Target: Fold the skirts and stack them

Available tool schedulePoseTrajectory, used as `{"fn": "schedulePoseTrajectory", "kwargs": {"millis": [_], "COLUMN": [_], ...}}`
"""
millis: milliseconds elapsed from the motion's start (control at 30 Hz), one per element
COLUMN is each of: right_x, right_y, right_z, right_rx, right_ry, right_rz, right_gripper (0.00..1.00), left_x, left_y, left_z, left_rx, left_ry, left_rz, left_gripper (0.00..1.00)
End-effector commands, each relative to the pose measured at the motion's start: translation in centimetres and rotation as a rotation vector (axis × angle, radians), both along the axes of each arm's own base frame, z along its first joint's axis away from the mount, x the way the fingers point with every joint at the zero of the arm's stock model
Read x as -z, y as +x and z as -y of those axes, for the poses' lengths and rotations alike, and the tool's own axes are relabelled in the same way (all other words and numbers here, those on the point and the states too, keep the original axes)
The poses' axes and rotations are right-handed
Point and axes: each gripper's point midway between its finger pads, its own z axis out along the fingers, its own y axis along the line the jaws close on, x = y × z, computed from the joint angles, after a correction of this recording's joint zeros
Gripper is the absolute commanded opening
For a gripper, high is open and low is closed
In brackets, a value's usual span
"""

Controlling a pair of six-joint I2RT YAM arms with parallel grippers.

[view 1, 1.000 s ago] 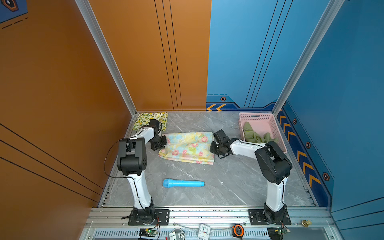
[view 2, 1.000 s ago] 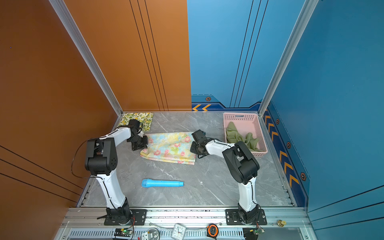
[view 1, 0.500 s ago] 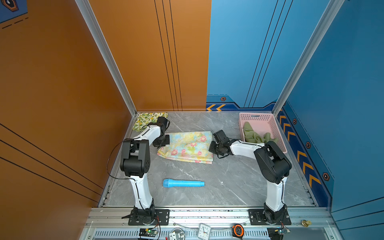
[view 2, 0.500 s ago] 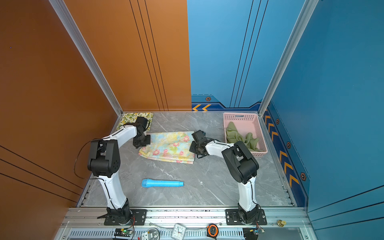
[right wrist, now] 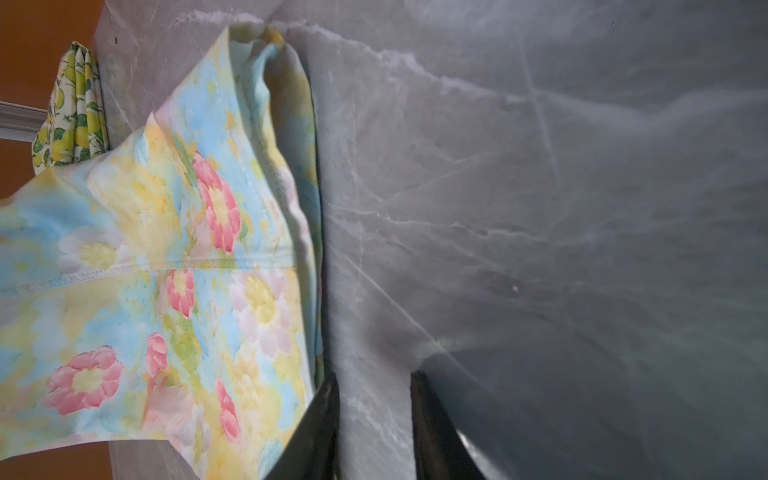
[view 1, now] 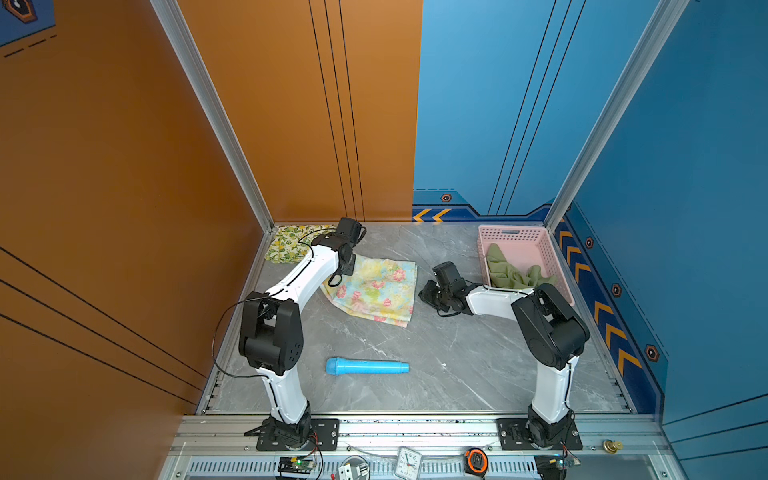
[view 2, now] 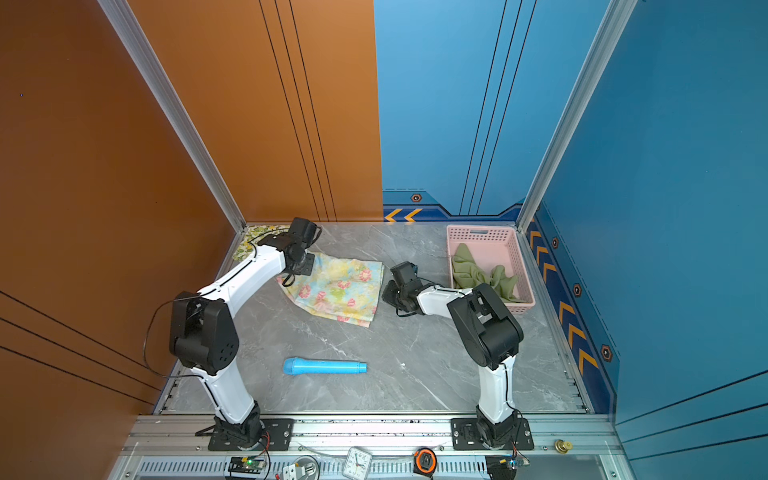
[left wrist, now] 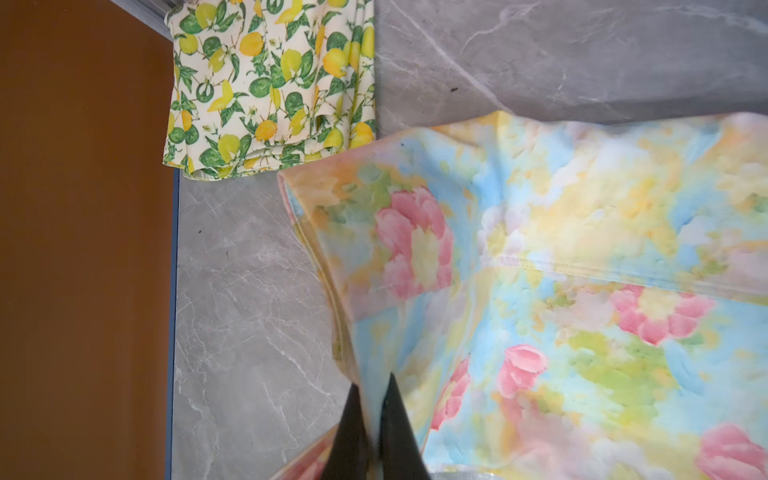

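The pastel flowered skirt (view 1: 374,291) (view 2: 336,291) lies folded mid-table, with its far left corner lifted. My left gripper (left wrist: 372,380) (view 1: 345,266) is shut on that edge of cloth (left wrist: 540,291). The lemon-print skirt (view 1: 286,245) (left wrist: 270,83) lies folded in the far left corner, just beyond the lifted corner. My right gripper (right wrist: 374,376) (view 1: 428,291) stands open over bare table, just off the pastel skirt's right edge (right wrist: 166,270), with one finger beside the cloth. The olive skirt (view 1: 511,270) (view 2: 478,270) lies crumpled in the pink basket (view 1: 515,230).
A blue cylinder (view 1: 368,367) (view 2: 324,367) lies on the grey table near the front, between the two arm bases. The orange wall runs along the left edge and the blue wall behind and to the right. The basket (view 2: 482,230) fills the far right corner.
My left gripper has risen, lifting the pastel skirt's corner with it. My right gripper has opened and let go of the skirt's right edge.
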Motion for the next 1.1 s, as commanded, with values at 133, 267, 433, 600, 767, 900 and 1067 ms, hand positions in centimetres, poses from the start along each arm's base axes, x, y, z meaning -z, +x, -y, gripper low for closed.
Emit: {"fn": "schedulePoseTrajectory", "kwargs": {"millis": [133,267,433,600,767,900,1067], "right_x": [2.4,3.0,4.0,5.1,5.5,5.8,6.0], "right_y": [-0.6,-0.4,-0.3,-0.4,-0.6,-0.8,-1.1], "right_z": [-1.8,-2.4,-2.7,-2.6,-2.4,-2.2,-2.0], "right_rx": [0.032,0.050,0.073,0.091,0.110,0.113,0.123], "right_ry": [0.091,0.123,0.157,0.160,0.173,0.170,0.174], "right_rz": [-0.059,-0.066,-0.076,-0.087,-0.089,-0.093,-0.096], "right_gripper": [0.30,0.23,0.08,0.01,0.00,0.00,0.00], "left_x": [-1.6,-1.2,-0.4,1.1,3.3,4.9,6.5], "left_y": [-0.8,-1.5,-2.5,-3.9,-5.0,-5.3,-5.2], "left_z": [4.4,7.1,10.7,14.8,18.3,20.0,21.6], "left_rx": [0.101,0.163,0.246,0.364,0.447,0.475,0.492], "left_ry": [0.058,0.067,0.065,0.080,0.087,0.071,0.037], "left_rz": [0.029,0.024,0.011,-0.027,-0.072,-0.103,-0.140], "left_gripper": [0.00,0.00,0.00,0.00,0.00,0.00,0.00]}}
